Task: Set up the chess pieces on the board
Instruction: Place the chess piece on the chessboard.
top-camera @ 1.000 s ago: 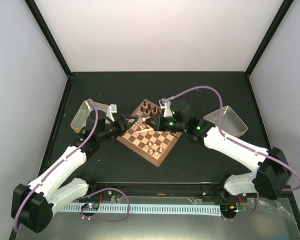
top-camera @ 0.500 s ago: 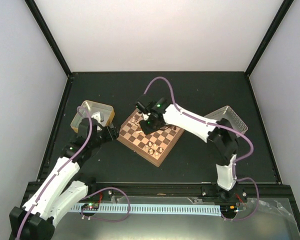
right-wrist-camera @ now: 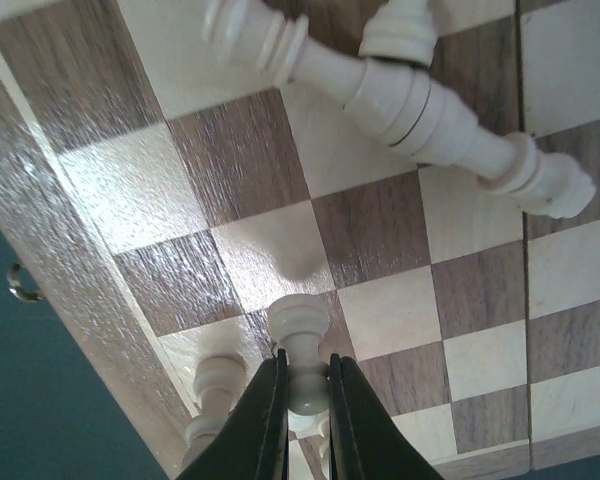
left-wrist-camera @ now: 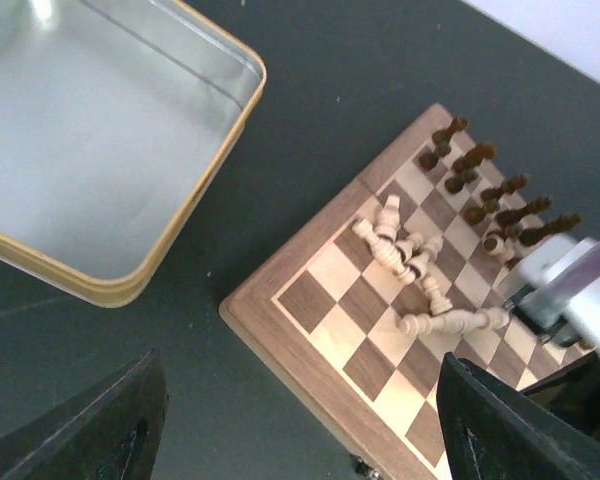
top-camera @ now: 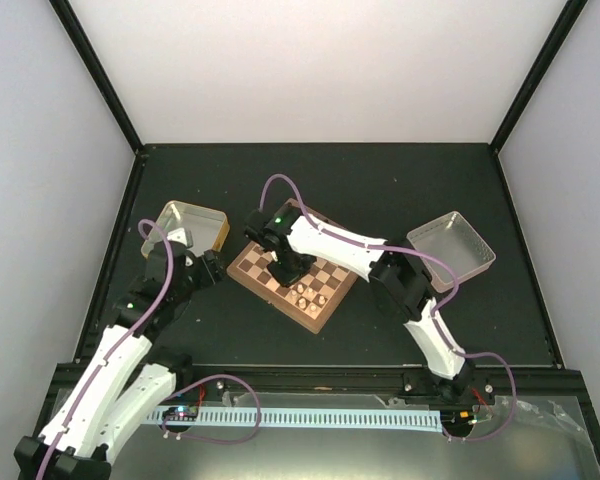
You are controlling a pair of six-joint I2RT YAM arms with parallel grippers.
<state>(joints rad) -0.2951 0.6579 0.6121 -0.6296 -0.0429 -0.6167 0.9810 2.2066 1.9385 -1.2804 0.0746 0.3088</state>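
The board [top-camera: 332,283] lies at an angle mid-table. Over its left part my right gripper [top-camera: 283,268] is shut on a cream pawn [right-wrist-camera: 302,338], held a little above a square near the rim; its fingers [right-wrist-camera: 263,420] pinch the pawn's round head. Another cream piece [right-wrist-camera: 214,386] stands beside it, and cream pieces [right-wrist-camera: 400,95] lie toppled further in. In the left wrist view a heap of cream pieces [left-wrist-camera: 408,254] lies mid-board and dark pieces [left-wrist-camera: 490,190] stand in rows at the far side. My left gripper [left-wrist-camera: 300,440] hangs open and empty just left of the board's left corner [left-wrist-camera: 242,308].
An empty tin tray [top-camera: 186,222] with a gold rim [left-wrist-camera: 195,200] stands left of the board. A second metal tray [top-camera: 452,243] stands at the right. Some cream pieces [top-camera: 310,295] stand near the board's front edge. Black frame rails bound the table.
My right arm has come down lower over the board's left side, carrying the pawn. My left arm has pulled back off the board toward the near left and its jaws have opened wider.
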